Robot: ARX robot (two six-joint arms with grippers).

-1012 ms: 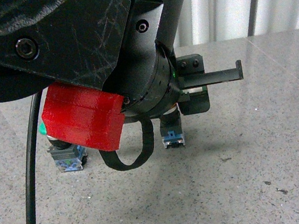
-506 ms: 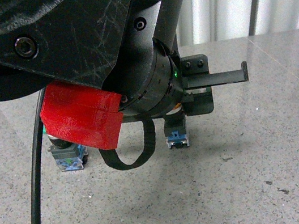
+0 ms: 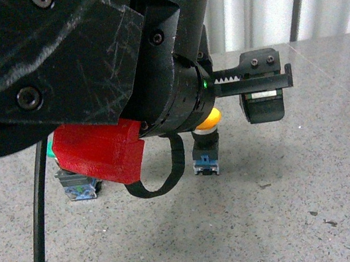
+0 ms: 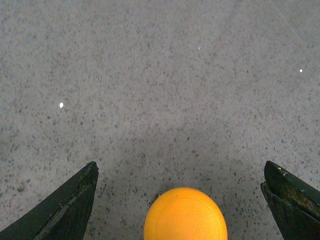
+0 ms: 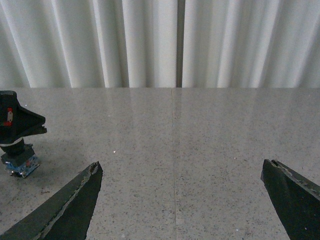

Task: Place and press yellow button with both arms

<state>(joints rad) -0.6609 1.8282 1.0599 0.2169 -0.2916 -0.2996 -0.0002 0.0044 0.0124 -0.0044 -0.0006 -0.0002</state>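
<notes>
While upright on table (image 3: 277, 221), yellow button (image 4: 185, 215) under wide-spread left gripper (image 4: 180, 167)

yellow btn (image 3: 206, 123) | upright on table (image 3: 306, 190) | untouched betw spread left gripper (image 4: 180, 167)

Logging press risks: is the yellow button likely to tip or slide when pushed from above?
Probably tippy: the yellow button stands upright, tall on a small base, so an off-centre push could topple it. It may also slide, since the speckled table looks smooth.
</notes>
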